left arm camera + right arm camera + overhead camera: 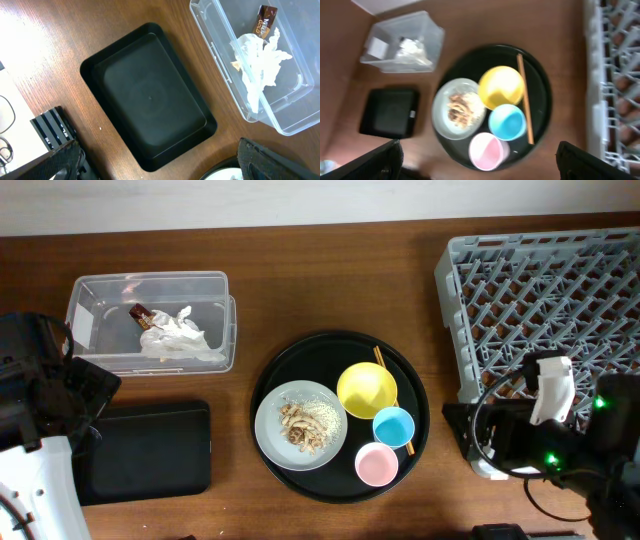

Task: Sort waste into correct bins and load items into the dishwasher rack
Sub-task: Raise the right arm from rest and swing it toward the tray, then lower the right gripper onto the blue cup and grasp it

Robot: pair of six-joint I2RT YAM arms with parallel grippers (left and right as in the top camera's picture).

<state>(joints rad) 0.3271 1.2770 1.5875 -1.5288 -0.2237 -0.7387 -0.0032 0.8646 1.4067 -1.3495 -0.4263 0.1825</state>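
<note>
The pink cup [376, 464], blue cup [393, 426], yellow bowl [366, 390] and chopsticks [525, 100] are gathered on the round black tray [300, 360]. This tray is at nine o'clock from the right gripper [482, 167], whose jaws are spread wide and empty. The dishwasher rack [560, 290] is set at twelve o'clock from that arm, so it is judged the nearer. The left gripper [160, 167], likewise spread and empty, is held near the shallow black tray [150, 95], with the grey-green plate [272, 412] of food scraps [300, 427] at three o'clock.

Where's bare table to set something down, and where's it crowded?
Bare wood: wide patch between clear tub and rack, beyond the round tray; a narrow strip between round tray and rack. Empty: shallow black tray. Crowded: round tray, packed with plate, bowl, blue cup, pink cup, chopsticks.
</note>
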